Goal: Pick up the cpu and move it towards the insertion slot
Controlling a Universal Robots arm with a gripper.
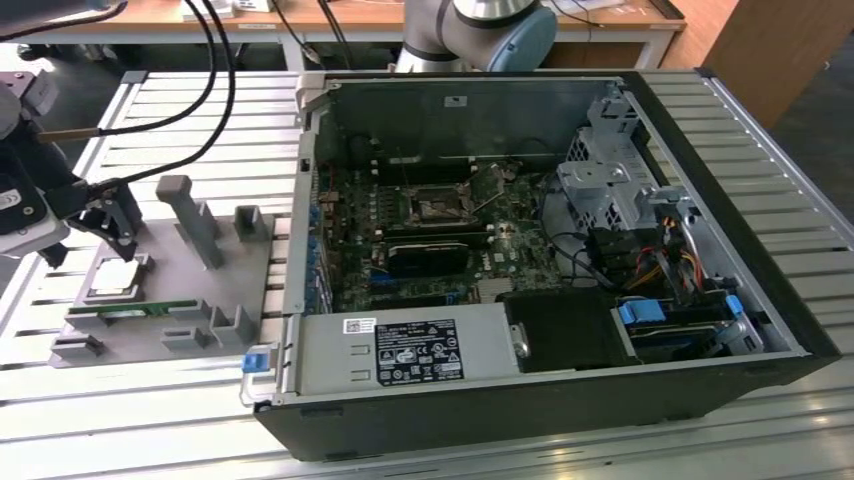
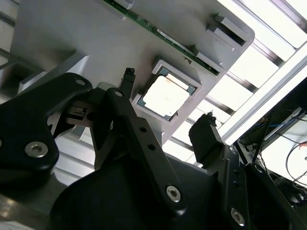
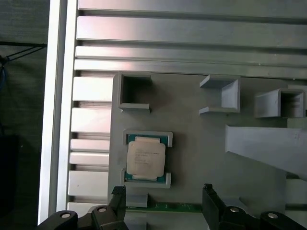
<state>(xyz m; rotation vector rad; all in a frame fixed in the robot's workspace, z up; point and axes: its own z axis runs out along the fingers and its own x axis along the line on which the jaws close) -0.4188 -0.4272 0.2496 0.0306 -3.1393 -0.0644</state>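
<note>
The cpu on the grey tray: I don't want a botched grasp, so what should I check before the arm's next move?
1. The cpu lies flat in its recess of the grey tray: ok.
2. The gripper is open and holds nothing: ok.
3. The fingers stand either side of the cpu in the second wrist view, apart from it: ok.
4. The gripper is centred over the cpu: cannot tell, since the two wrist views suggest different offsets.
5. The fingers are clear of the green memory stick beside the recess: cannot tell.
6. The insertion slot is free to receive the cpu: cannot tell from the exterior view.
</note>
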